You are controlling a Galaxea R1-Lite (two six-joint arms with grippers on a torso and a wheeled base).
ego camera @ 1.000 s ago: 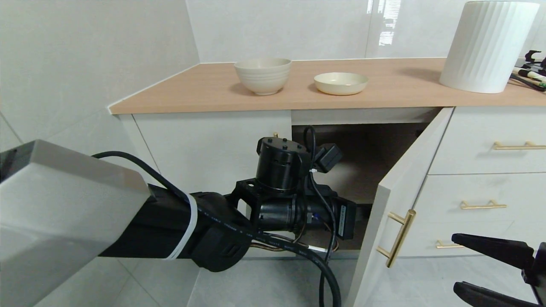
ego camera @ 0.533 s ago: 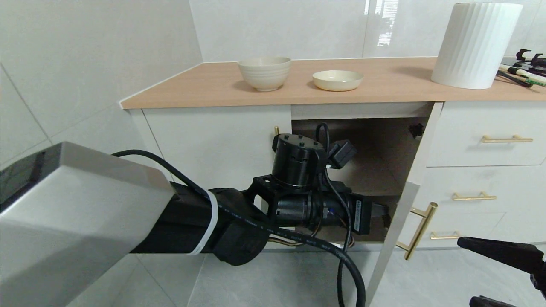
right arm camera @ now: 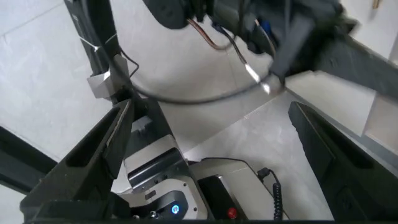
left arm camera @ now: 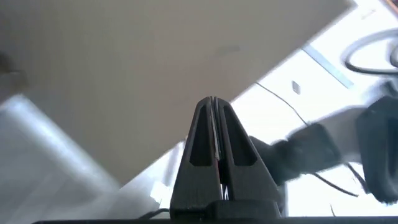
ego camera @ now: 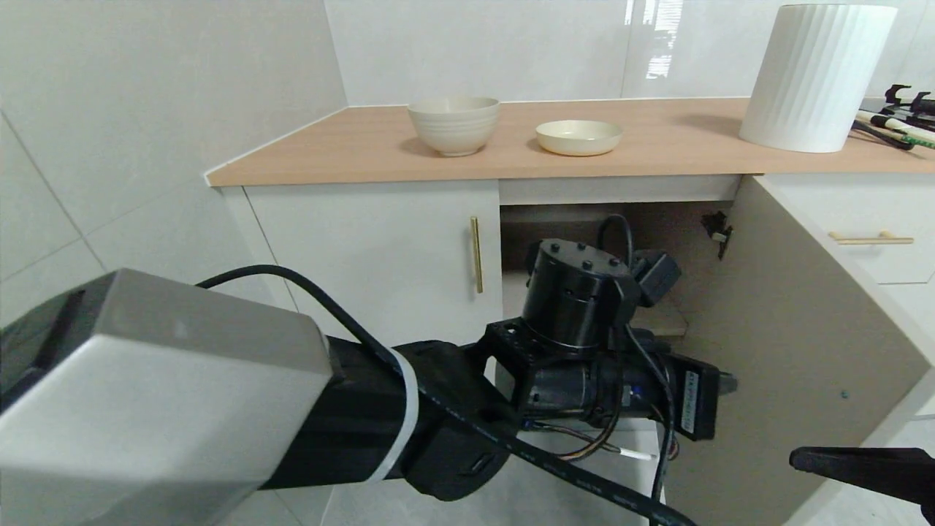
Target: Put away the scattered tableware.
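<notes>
Head view: a wooden counter [ego camera: 350,157] carried the tableware, a ribbed cream bowl [ego camera: 453,126] and, just beside it, a shallow dish [ego camera: 578,137]. Both stood upright and untouched. A ribbed white canister [ego camera: 818,77] stood well apart, toward the robot's right. Below the counter, the right-hand cupboard door [ego camera: 796,321] stood swung wide. The left arm [ego camera: 438,409] stretched low across the opening, its wrist close to the door's inner face.

Left wrist view: the left end effector [left arm camera: 212,102] had its fingers pressed together with nothing between them. The tip pointed at a plain beige surface, probably that inner face. Whether it touched could not be told.

Right wrist view: the right end effector [right arm camera: 211,109] hung low with its fingers spread wide and empty. The pale floor [right arm camera: 50,74] and a black cable [right arm camera: 205,93] lay beyond it.

The step in hand looked like opening the cupboard. To do it well, the joined fingers should follow the hinge's arc without sliding off the edge. The push should end once the opening gives room for a bowl. The right end effector should stay clear of the door's swing.
</notes>
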